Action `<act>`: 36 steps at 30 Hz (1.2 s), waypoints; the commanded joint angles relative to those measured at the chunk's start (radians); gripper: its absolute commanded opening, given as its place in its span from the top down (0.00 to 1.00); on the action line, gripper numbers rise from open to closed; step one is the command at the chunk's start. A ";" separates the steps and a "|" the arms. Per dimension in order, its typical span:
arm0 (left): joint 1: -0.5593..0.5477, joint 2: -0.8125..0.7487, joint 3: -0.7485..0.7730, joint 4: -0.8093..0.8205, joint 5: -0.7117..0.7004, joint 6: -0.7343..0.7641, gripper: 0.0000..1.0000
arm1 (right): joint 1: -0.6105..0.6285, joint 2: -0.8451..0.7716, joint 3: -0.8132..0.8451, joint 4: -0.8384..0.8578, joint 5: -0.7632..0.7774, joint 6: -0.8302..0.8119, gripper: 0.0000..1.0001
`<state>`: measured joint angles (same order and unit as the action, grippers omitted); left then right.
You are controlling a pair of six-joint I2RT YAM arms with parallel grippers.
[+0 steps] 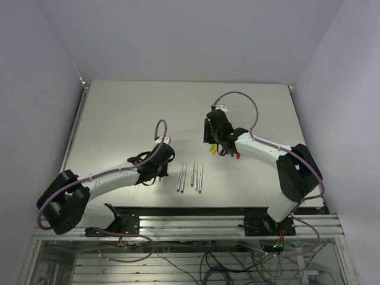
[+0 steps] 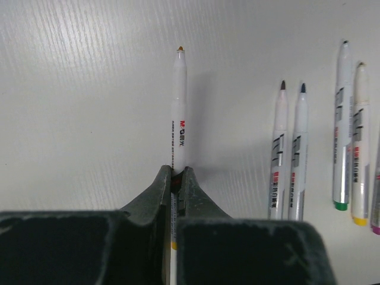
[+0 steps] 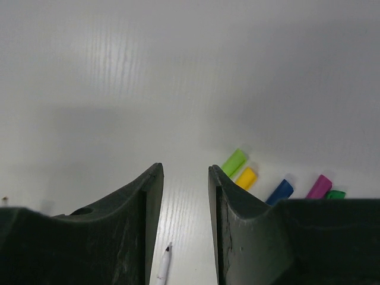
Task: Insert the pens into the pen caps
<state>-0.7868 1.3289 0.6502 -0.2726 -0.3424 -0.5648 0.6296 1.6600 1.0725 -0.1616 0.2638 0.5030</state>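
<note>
White surface (image 2: pixel 71 89) lies beneath both arms. Left pincer (image 2: pixel 176 173) is clenched on one pen (image 2: pixel 180 107), gripped toward its tail so the orange tip juts straight ahead of it; five spare pens (image 2: pixel 294 160) lie flat off to its right. Right pincer (image 3: pixel 185 178) stands parted, nothing between its jaws, the caps (image 3: pixel 246 177) lying just ahead and right of it. Pens look light, stiff and slick; caps are tiny and likely to skid, so pinch one across its closed end, mouth left free
</note>
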 commanded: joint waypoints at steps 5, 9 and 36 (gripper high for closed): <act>0.007 -0.055 -0.013 0.092 0.025 0.040 0.93 | 0.004 0.059 0.000 -0.021 0.014 0.084 0.64; 0.006 -0.028 0.013 0.078 0.031 0.066 0.93 | 0.010 0.068 -0.023 -0.005 0.008 0.106 0.64; 0.007 0.037 0.012 0.094 0.063 0.068 0.93 | 0.010 0.167 -0.007 -0.051 0.071 0.152 0.51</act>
<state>-0.7860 1.3510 0.6319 -0.2054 -0.2989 -0.5045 0.6373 1.8042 1.0576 -0.2043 0.3023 0.6411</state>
